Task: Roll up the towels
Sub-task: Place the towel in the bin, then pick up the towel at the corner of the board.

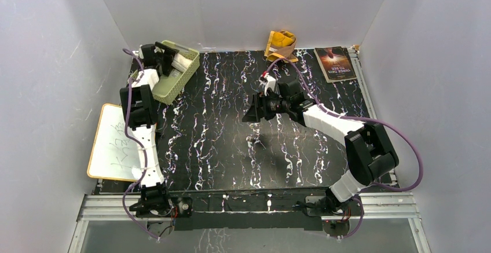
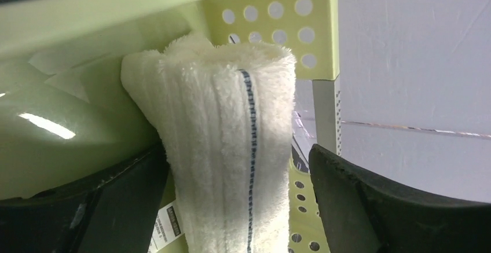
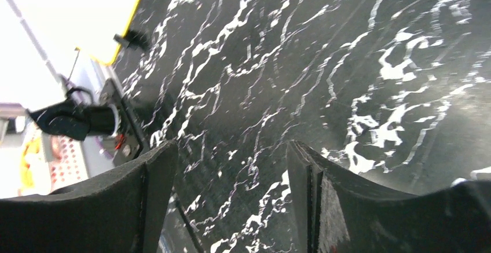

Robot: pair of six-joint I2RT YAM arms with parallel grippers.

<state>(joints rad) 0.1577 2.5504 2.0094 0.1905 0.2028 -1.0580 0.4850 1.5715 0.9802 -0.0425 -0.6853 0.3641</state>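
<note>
The cream-white towel [image 2: 226,125], rolled into a cylinder with a blue stitched line, lies in the pale green basket [image 2: 272,15]. My left gripper [image 2: 237,160] straddles it with jaws open: the left finger touches the roll, and the right finger [image 2: 370,201] stands a little apart from it. From the top view, the left gripper [image 1: 167,56] is over the basket [image 1: 179,85] at the back left, where the towel [image 1: 184,62] shows. The mustard-yellow towel [image 1: 281,44] lies bunched against the back wall. My right gripper [image 1: 250,109] is open and empty above the mat's middle.
A dark-covered book [image 1: 335,63] lies at the back right. A white board with a yellow edge [image 1: 113,143] lies on the left part of the black marbled mat [image 1: 231,154]; it also shows in the right wrist view [image 3: 69,15]. White walls close in three sides.
</note>
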